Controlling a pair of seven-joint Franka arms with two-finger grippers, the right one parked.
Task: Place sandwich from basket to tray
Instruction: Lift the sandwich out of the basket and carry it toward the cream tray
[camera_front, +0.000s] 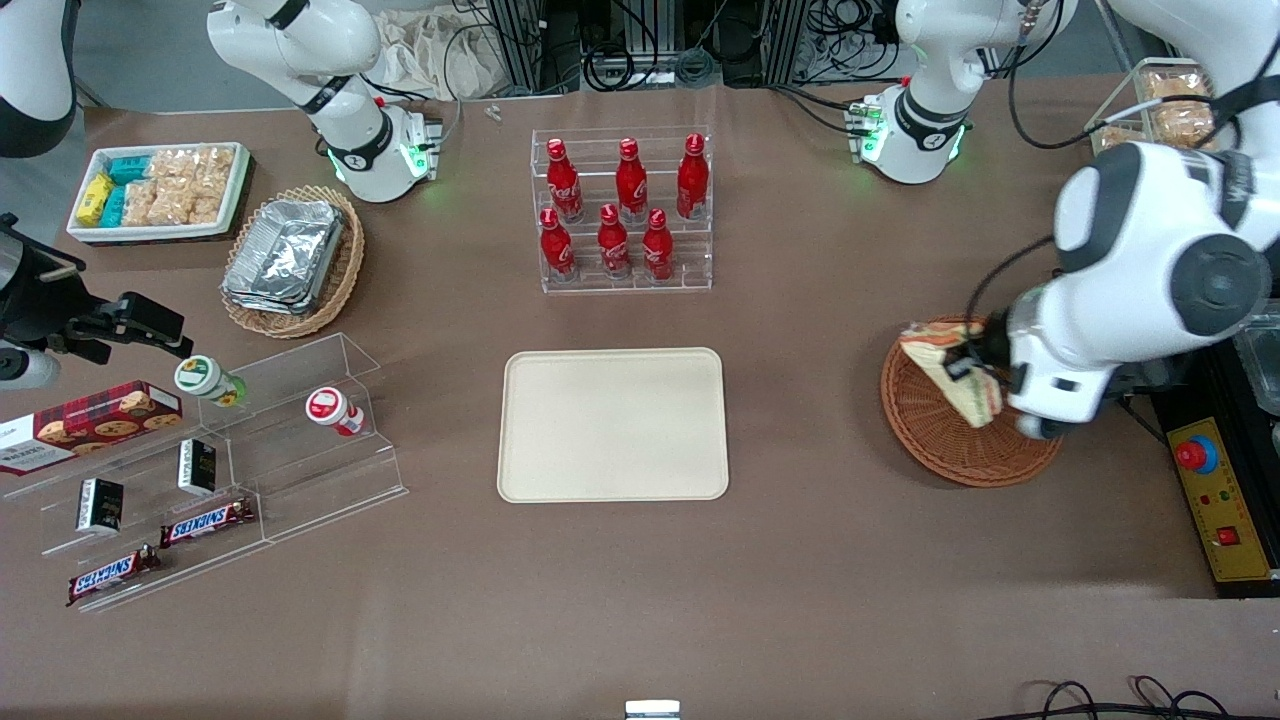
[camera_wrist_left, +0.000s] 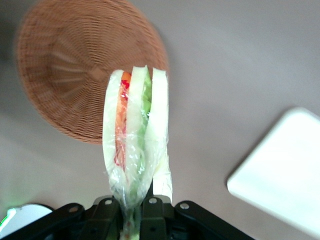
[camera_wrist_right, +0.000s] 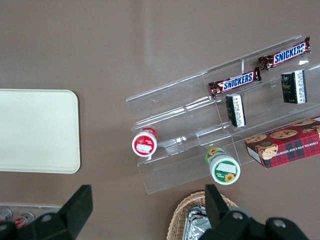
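Slippage is the thing you'd want to worry about here, honestly. Your gripper (camera_wrist_left: 134, 205) is pinched shut on just the narrow end of the sandwich (camera_wrist_left: 135, 145), and from the wrist view it looks like a lot of what's between the fingers is clear wrap rather than bread. Plastic like that is slick and squishy, so my guess is a quick sideways swing could let the wedge rotate in the grip or slide right out onto the table before it gets anywhere near the tray (camera_front: 613, 424).

Second risk: the slices fan apart away from the grip, so squeezing harder probably mashes the filling instead of helping.

Where things are: the sandwich is held up in the air above the basket (camera_front: 960, 420), not resting in it, hanging over the basket's edge nearest the tray. The basket itself looks empty underneath. The tray sits well apart from the basket, toward the middle of the table, with nothing on it.

Pose-wise, your left arm is hunched over the basket with the wrist pointing down and the sandwich sticking out from the fingers edge-on, layers showing.
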